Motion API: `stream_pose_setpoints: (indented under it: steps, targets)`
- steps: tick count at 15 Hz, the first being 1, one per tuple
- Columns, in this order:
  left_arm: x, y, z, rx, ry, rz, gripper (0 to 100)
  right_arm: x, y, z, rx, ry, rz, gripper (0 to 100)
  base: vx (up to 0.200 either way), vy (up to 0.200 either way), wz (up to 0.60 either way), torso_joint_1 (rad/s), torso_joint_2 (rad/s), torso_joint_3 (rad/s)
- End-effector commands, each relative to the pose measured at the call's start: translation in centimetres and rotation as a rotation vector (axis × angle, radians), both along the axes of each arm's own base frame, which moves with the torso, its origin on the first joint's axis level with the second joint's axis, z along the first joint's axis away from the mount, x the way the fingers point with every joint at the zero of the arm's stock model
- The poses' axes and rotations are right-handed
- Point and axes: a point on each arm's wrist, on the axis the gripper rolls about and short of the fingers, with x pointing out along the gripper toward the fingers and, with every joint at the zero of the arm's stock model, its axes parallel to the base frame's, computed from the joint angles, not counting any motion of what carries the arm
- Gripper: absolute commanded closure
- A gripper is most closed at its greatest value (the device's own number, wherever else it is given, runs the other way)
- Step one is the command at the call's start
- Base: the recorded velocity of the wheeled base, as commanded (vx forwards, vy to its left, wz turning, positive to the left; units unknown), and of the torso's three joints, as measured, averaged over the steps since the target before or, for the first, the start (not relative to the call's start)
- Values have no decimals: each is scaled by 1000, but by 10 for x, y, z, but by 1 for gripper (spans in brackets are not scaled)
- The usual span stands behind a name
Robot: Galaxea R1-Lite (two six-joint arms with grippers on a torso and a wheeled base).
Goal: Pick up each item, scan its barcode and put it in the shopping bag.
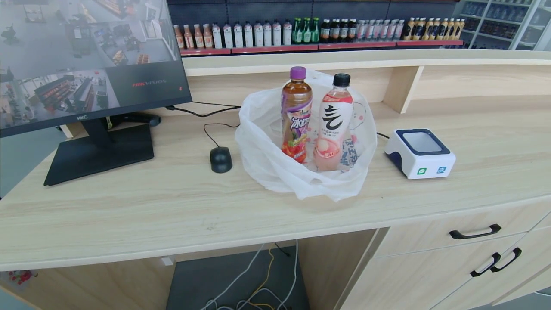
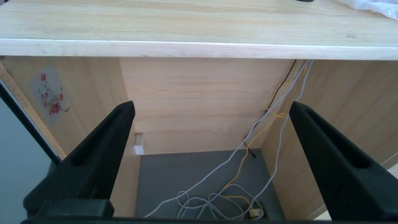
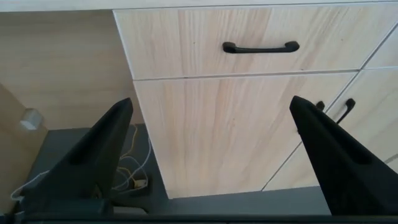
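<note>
**Left tool [image 2: 208,109] and right tool [image 3: 210,102] gaping wide, bagging looking done**

Both are holding nothing, sitting high before the table [image 1: 129,206]. The bagging step is seemingly finishing; any next move is calling for an arm reaching over the tabletop. At frame centre the shopping bag [image 1: 275,172] is holding a purple-capped bottle [image 1: 296,114] and a black-capped bottle [image 1: 333,125], both standing upright, the scanner [image 1: 419,153] sitting right of it.

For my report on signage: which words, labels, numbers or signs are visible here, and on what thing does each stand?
monitor: a brand word on screen, a smaller one on the bezel.
purple-capped bottle: slanted label characters.
black-capped bottle: one large black character; small print blurred.
shopping bag: blurred red print.
scanner: two small icons, no words.
shelf bottles: too small.
</note>
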Motion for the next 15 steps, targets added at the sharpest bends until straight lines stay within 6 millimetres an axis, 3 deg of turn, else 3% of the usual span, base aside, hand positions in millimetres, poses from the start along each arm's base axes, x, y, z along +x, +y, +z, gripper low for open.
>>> stream_pose_setpoints:
  steps: [1,9,12,15]
  targets:
    - [0,0,0,0,-1,0,0,-2,0,-1,7,-29,20,0,0,0,0,0,0,0]
    - [0,0,0,-3,-1,0,0,-5,0,-1,16,-61,9,0,0,0,0,0,0,0]
    - [0,0,0,-3,-1,0,0,-5,0,-1,17,-61,9,0,-200,0,0,2,1,2]
    - [0,0,0,4,-1,0,0,-5,0,-1,17,-61,9,0,0,0,0,0,0,0]
